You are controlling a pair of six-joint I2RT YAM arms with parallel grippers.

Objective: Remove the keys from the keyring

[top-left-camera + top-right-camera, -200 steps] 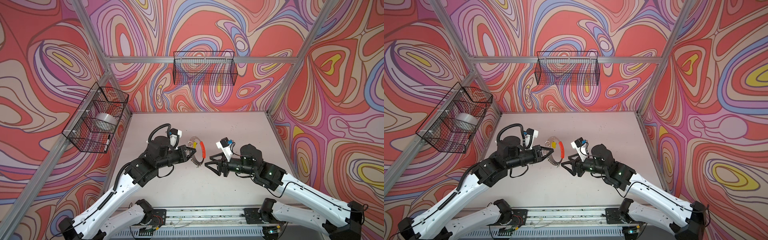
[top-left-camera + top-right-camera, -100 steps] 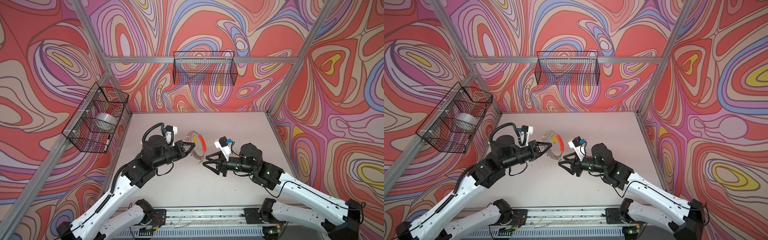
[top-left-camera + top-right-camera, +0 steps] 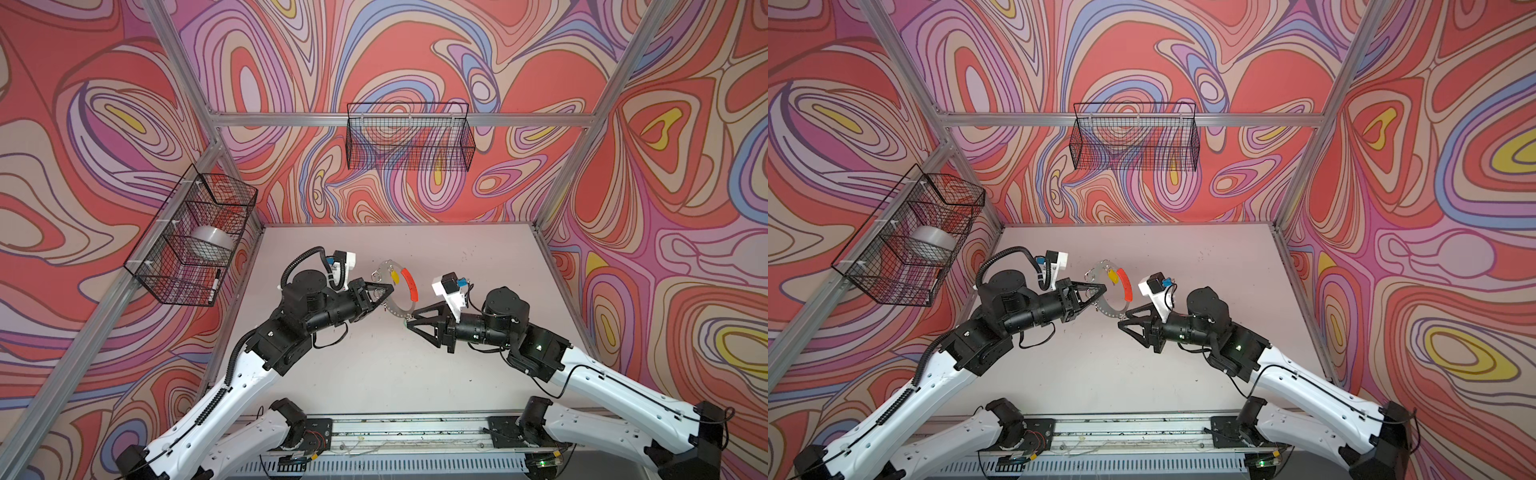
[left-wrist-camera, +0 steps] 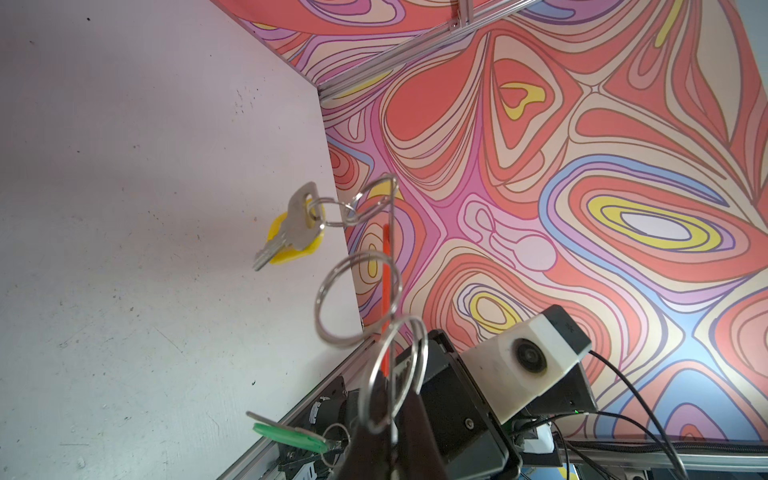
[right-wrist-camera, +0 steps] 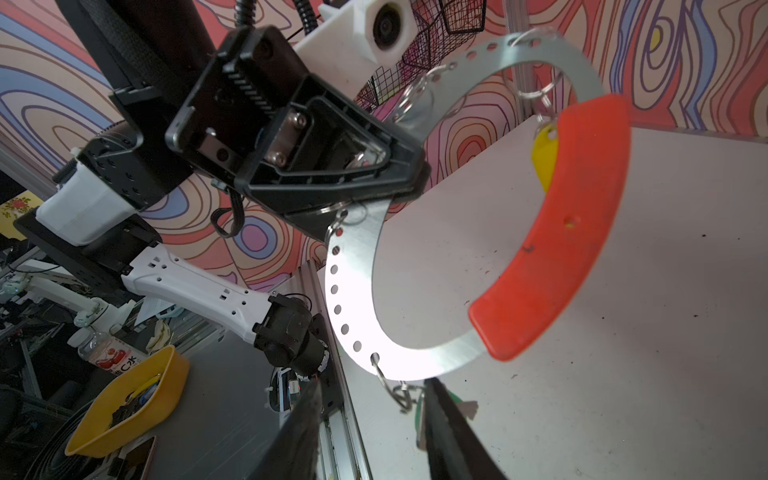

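I am watching the keyring (image 3: 394, 312) being held in the air over the table (image 3: 374, 374) by the left gripper (image 3: 386, 291), whose fingers are pinching flat onto the grey band on the side opposite the red segment (image 3: 411, 284). In both top views the keyring is showing as a narrow oval. Its long axis is running from the end by the right gripper (image 3: 409, 323) to the end carrying the yellow tag, and the red arc is facing the right arm. The yellow-tagged key (image 4: 293, 226) is dangling off that far end, blade pointing away from the band and down toward the table. The green-tagged key (image 4: 291, 434) is hanging off the opposite end from a small split ring (image 5: 402, 394). The left wrist camera is giving me the keyring edge-on, a thin line, so the metal blade of the yellow-tagged key is reading clearly there, while the top views are giving only a yellow spot inside the oval. The right wrist camera is showing what the others are not: the broad face of the band with its row of holes, and the right gripper's fingers (image 5: 449, 436) standing a moderate gap apart, flanking the green tag just beyond the keyring's edge. Whether they are touching it I cannot tell.
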